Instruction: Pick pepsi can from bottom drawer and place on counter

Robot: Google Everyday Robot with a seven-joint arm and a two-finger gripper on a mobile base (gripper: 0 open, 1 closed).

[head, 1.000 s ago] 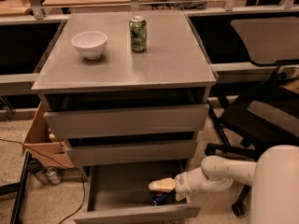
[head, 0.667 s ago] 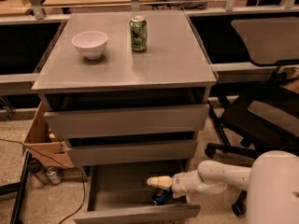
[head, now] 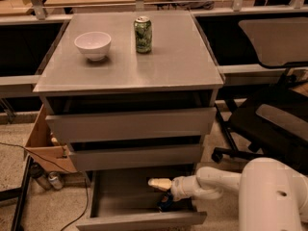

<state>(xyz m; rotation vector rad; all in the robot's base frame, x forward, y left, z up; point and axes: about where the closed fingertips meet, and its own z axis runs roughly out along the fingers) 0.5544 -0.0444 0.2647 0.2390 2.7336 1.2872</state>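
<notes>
The bottom drawer (head: 120, 198) is pulled out, its low front panel nearest the camera. The pepsi can (head: 165, 204) shows as a small dark blue shape in the drawer's right front part, mostly hidden under my arm. My gripper (head: 158, 183) reaches in from the right, its cream tip pointing left just above and slightly left of the can, apart from it as far as I can see. The grey counter (head: 168, 66) tops the cabinet above.
A green can (head: 143, 34) and a white bowl (head: 93, 44) stand on the counter's back half. Two taller drawers sit slightly ajar above the open one. A black office chair (head: 269, 124) is at the right, a cardboard box (head: 41, 143) at the left.
My gripper has shifted a little left and down over the drawer. The pepsi can stays where it was.
</notes>
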